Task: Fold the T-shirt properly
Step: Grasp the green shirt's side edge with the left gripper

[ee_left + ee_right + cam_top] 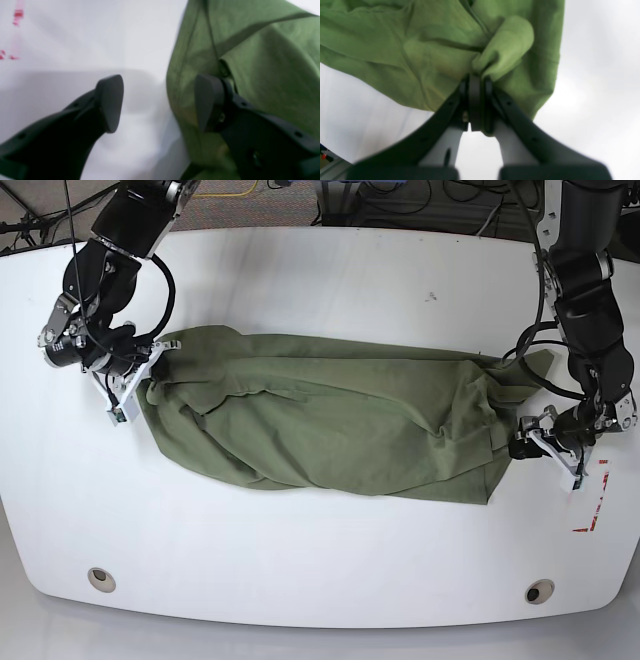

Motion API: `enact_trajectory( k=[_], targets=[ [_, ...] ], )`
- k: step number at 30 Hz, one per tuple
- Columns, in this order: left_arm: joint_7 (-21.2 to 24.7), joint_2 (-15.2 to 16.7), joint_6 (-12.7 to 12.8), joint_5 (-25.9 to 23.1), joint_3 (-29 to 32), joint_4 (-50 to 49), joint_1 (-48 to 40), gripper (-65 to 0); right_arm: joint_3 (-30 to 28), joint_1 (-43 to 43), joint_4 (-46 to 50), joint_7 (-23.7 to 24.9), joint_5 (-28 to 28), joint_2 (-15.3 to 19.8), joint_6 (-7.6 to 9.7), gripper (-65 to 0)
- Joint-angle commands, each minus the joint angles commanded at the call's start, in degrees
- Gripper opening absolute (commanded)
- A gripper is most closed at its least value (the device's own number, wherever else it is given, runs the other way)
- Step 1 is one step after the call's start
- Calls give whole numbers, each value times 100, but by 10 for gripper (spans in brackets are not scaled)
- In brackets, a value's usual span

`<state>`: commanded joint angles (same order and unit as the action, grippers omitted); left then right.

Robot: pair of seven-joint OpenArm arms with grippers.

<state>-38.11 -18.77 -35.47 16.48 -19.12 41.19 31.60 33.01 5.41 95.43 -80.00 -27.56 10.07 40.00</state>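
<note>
Olive-green cotton T-shirt (330, 425) lies crumpled across the white worktop (320, 280) | right gripper (476, 100) pinches a fold at one end | left gripper (158, 102) spread wide at the other end

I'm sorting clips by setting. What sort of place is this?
Probably a robotics lab: a white table with two arms, loose cables behind it, and red tape marks beside the T-shirt.

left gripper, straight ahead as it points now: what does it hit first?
Probably the T-shirt. The left gripper is open, with one finger already against the shirt's edge and the other over bare white table. Depth is unclear in the blur.
</note>
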Motion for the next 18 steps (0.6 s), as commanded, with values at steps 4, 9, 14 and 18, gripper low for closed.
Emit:
enact_trajectory(
  k=[4,9,14,18],
  targets=[
    [-44,211,-132,0,0,-158,114,-233,0,0,0,0,0,0,0,-650],
    [-44,431,-422,0,0,-176,114,-235,0,0,0,0,0,0,0,-650],
    [-53,642,-422,-9,9,-176,114,-236,0,0,0,0,0,0,0,-650],
    [-53,651,-404,-9,9,-176,114,-289,0,0,0,0,0,0,0,-650]
  ],
)
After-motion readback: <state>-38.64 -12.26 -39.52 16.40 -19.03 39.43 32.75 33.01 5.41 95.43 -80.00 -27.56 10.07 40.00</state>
